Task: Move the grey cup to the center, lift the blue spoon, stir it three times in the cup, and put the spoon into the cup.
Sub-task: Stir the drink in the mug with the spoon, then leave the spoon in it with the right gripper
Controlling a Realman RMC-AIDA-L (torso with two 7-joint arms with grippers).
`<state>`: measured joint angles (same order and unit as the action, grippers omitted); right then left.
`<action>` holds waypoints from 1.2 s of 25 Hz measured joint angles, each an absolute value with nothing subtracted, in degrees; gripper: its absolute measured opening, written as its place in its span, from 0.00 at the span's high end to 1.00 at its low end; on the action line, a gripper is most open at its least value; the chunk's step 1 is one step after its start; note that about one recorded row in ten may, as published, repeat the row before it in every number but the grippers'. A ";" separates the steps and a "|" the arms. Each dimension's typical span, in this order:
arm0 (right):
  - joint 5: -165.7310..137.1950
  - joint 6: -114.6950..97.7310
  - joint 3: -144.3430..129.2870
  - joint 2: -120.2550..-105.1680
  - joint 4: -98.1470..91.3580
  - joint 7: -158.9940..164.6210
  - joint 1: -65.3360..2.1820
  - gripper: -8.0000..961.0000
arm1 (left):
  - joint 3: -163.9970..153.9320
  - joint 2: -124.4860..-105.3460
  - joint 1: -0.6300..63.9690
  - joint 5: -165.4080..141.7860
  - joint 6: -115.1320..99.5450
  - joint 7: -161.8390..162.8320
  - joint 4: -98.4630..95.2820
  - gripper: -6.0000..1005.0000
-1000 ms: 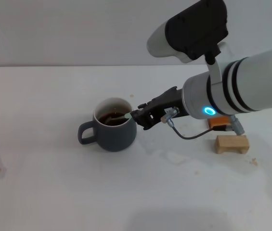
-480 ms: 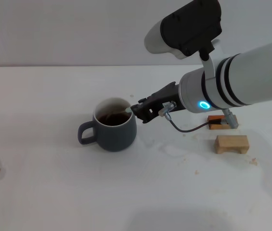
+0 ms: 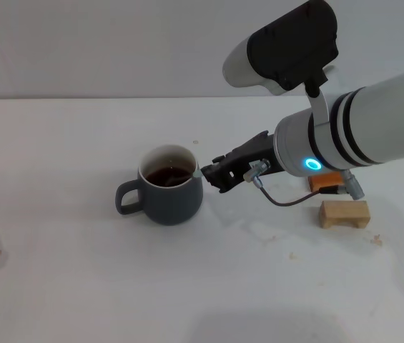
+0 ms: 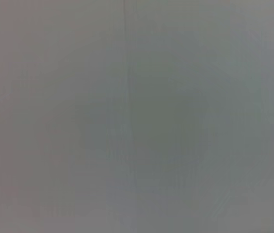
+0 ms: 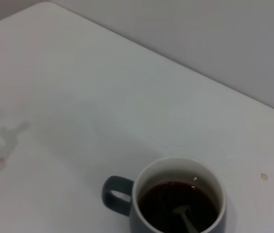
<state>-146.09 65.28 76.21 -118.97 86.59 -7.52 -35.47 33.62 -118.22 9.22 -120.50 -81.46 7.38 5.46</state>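
Note:
The grey cup point(image 3: 170, 189) stands upright on the white table point(image 3: 80, 286), handle to the left, with dark brown liquid inside. It also shows in the right wrist view point(image 5: 175, 204). My right gripper point(image 3: 207, 172) is just right of the cup's rim, shut on the blue spoon point(image 3: 196, 172). The spoon reaches over the rim into the liquid, and its bowl shows in the right wrist view point(image 5: 184, 214), near the middle of the liquid. The left gripper is out of view, and the left wrist view shows only plain grey.
A pale wooden block point(image 3: 344, 213) lies on the table to the right, with a small orange block point(image 3: 325, 182) behind it, partly hidden by my right arm. A few crumbs and wet marks dot the table near them.
The spoon has swung inside the cup. My right gripper shifted slightly with it. The cup has stayed in place.

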 joint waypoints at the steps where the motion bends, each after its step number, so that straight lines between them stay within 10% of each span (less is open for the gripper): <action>1: -146.08 65.46 76.02 -118.99 87.08 -7.40 -35.26 0.83 | 33.59 -118.22 9.22 -120.51 -81.46 7.38 5.44 1.00; 30: -146.53 61.41 77.23 -118.84 81.95 -9.11 -38.10 0.83 | 33.66 -118.21 9.67 -120.58 -81.39 7.38 5.46 1.00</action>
